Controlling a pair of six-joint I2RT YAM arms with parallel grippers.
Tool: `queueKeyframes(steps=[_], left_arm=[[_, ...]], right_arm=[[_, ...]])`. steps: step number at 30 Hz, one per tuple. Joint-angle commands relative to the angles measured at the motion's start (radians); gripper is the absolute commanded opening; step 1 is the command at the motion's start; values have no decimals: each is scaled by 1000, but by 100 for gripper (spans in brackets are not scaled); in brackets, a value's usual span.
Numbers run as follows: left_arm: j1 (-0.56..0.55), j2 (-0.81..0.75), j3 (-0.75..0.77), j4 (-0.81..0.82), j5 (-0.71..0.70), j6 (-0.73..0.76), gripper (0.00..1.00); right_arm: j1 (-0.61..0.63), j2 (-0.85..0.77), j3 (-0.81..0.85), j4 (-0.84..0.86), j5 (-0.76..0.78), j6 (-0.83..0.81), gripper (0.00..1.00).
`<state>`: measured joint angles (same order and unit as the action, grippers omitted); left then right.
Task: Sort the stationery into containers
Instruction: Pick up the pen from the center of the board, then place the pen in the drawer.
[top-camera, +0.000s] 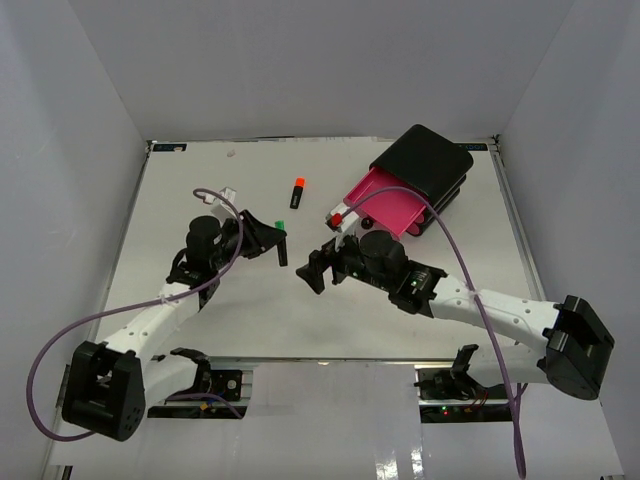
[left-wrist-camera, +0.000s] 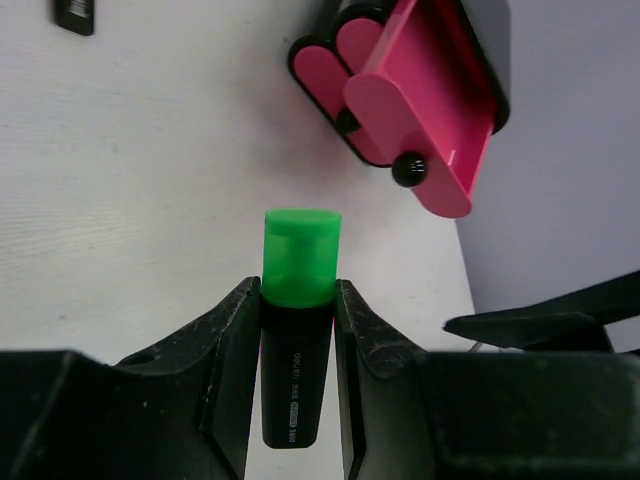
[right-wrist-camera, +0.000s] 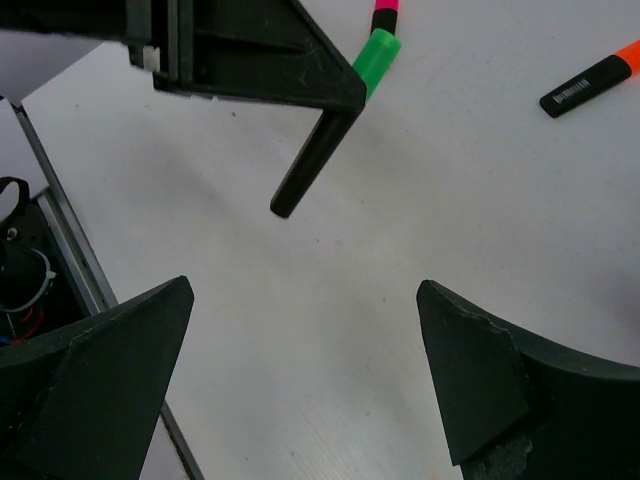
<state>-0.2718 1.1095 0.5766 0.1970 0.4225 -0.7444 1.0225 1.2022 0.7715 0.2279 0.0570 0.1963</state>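
My left gripper (top-camera: 277, 240) is shut on a black highlighter with a green cap (left-wrist-camera: 298, 300), held near the cap between both fingers; it also shows in the top view (top-camera: 281, 246) and the right wrist view (right-wrist-camera: 318, 150), its black end pointing down. My right gripper (top-camera: 312, 268) is open and empty just right of it, jaws wide apart over bare table (right-wrist-camera: 305, 330). An orange-capped highlighter (top-camera: 298, 192) lies on the table behind. A pink-capped one (right-wrist-camera: 385, 10) shows only at the top edge of the right wrist view. The black drawer box (top-camera: 430, 162) has one pink drawer (top-camera: 385, 198) pulled open.
The open drawer's black knob (left-wrist-camera: 408, 168) and two shut pink drawer fronts (left-wrist-camera: 330, 70) face my left gripper. White walls enclose the table on three sides. A purple cable (top-camera: 455, 255) runs over the right arm. The table's near edge rail (right-wrist-camera: 60, 230) is on the left in the right wrist view.
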Motion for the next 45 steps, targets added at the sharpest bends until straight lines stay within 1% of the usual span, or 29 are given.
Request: queueKeyframes(steps=[1, 2, 4, 7, 9, 15, 19, 23, 27, 30, 33, 34, 36, 37, 39, 40, 43, 44, 45], left_arm=[[-69, -83, -46, 139, -119, -142, 18], [-81, -105, -56, 147, -152, -165, 18], [-111, -119, -58, 168, -174, -176, 18], [-138, -135, -60, 189, -206, -191, 18], [-150, -149, -75, 214, -224, -210, 18], [-178, -154, -100, 251, -237, -230, 18], [-201, -161, -104, 255, -251, -230, 18], [-214, -180, -103, 251, -269, -223, 17], [-228, -191, -103, 243, -275, -223, 17], [-236, -198, -106, 243, -280, -223, 17], [-242, -201, -104, 239, -280, -220, 17], [-244, -201, -104, 237, -280, -220, 17], [-248, -200, -104, 228, -281, -213, 19], [-250, -200, -106, 223, -281, -211, 20], [-250, -198, -107, 217, -281, -210, 23], [-251, -200, -110, 217, -278, -205, 26], [-251, -198, -101, 202, -275, -187, 35], [-251, -198, -95, 179, -277, -182, 45], [-251, -198, -89, 164, -277, -176, 51]], right_arm=[[8, 45, 100, 39, 35, 80, 100], [8, 56, 109, 37, 38, 94, 100], [11, 79, 132, 42, 43, 115, 100], [14, 102, 159, 44, 52, 120, 93], [16, 118, 173, 34, 56, 120, 91], [21, 155, 221, 18, 58, 117, 84], [25, 178, 247, -4, 93, 104, 79], [24, 197, 258, 1, 81, 103, 73], [24, 212, 261, 1, 87, 104, 71], [25, 211, 259, -2, 93, 104, 65], [27, 201, 256, -7, 101, 104, 55], [25, 198, 253, -6, 104, 104, 50], [25, 183, 242, -4, 110, 104, 44], [27, 178, 239, -5, 113, 104, 37], [25, 168, 230, -10, 125, 101, 27], [25, 163, 229, -15, 130, 101, 18], [25, 151, 216, -32, 155, 98, 11], [25, 143, 212, -38, 162, 97, 10], [25, 139, 207, -44, 184, 92, 8]])
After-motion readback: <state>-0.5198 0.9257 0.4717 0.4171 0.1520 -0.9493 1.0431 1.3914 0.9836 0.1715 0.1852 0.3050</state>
